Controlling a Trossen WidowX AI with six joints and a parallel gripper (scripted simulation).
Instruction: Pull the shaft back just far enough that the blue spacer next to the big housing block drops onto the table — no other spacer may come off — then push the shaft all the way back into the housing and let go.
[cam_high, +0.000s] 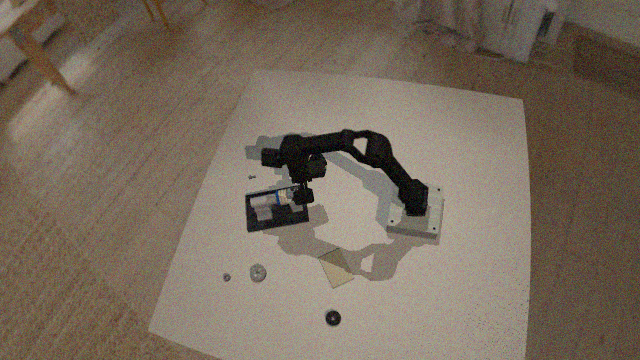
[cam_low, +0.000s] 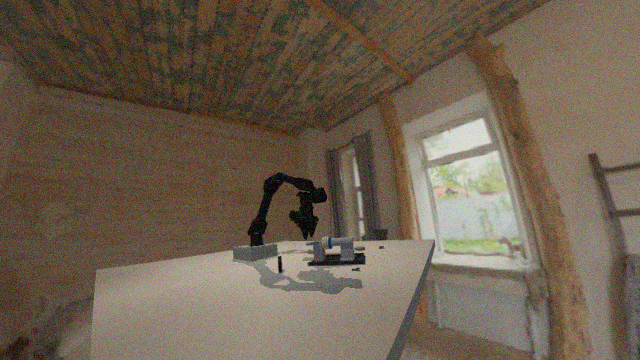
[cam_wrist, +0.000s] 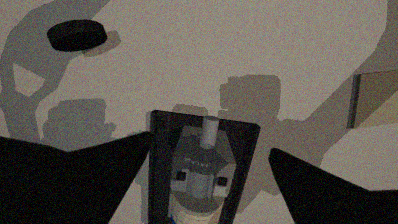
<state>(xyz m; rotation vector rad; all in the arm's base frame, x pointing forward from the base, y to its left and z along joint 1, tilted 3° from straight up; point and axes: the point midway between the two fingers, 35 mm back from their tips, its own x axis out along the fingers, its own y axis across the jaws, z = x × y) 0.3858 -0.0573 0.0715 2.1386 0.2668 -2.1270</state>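
Observation:
The big pale housing block (cam_high: 261, 201) (cam_low: 347, 250) stands on a dark base plate (cam_high: 276, 225) (cam_low: 361, 260). The blue spacer (cam_high: 278, 197) (cam_low: 328, 242) (cam_wrist: 172, 221) sits around the shaft beside it. Cream spacers (cam_high: 284, 195) (cam_wrist: 197, 218) sit between the blue one and a smaller grey bracket (cam_low: 318, 251) (cam_wrist: 226, 189). The free shaft end (cam_low: 310, 243) (cam_wrist: 210, 133) sticks out beyond the bracket. My gripper (cam_low: 308, 236) (cam_wrist: 211, 146) is open and empty, pointing down above the shaft end, fingers on either side of it in the wrist view.
A yellowish plate (cam_high: 341, 272) (cam_wrist: 382, 102), a grey ring (cam_high: 260, 273), a small nut (cam_high: 226, 277) and a black ring (cam_high: 333, 314) lie on the table. A small screw (cam_high: 251, 176) lies behind the base plate. A black disc-like piece (cam_low: 280, 264) (cam_wrist: 77, 35) stands nearer the exterior camera.

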